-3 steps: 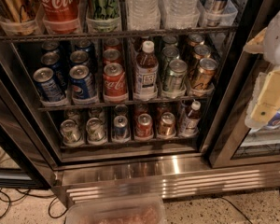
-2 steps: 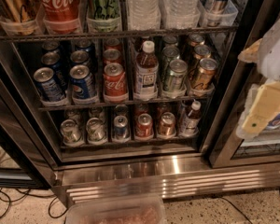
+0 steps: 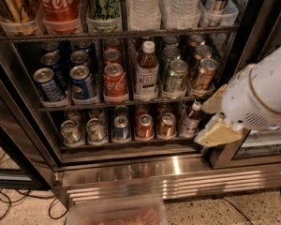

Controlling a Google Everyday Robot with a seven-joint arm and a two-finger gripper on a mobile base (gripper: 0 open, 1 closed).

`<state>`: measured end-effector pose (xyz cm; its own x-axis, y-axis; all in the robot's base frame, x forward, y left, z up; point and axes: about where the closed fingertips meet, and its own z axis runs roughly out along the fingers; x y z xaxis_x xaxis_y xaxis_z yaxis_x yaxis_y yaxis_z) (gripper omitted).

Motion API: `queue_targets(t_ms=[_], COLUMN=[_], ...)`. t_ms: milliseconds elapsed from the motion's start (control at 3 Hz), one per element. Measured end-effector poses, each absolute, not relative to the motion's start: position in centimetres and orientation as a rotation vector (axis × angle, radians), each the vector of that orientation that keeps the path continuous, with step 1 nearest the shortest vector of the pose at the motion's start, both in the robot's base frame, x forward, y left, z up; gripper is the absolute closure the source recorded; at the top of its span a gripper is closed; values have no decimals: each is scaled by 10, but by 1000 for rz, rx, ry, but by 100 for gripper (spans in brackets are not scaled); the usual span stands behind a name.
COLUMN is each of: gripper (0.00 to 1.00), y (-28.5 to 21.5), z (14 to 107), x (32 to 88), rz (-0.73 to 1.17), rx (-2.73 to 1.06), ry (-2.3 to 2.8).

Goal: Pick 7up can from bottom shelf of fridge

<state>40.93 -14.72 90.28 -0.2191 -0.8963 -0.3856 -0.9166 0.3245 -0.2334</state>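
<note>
A single camera sits in front of the fridge, higher than its lower racks, and looks forward and steeply down into it. It is close: the cooler's interior fills most of the frame, cut off at the top through a row of large cans and bottles. The bottom shelf lies just below the middle, with the ribbed base panel and speckled floor beneath. The gripper juts in from the right edge, nearer the lens than the shelves, at bottom-shelf height.
</note>
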Motion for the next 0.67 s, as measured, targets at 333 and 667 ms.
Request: queue_targets(t_ms=[333,667], gripper=[64,88], y=[-115,-73], z=[872,836], x=[407,402], rz=[173,406], rx=[-1494,-1498], ry=[2125,2084])
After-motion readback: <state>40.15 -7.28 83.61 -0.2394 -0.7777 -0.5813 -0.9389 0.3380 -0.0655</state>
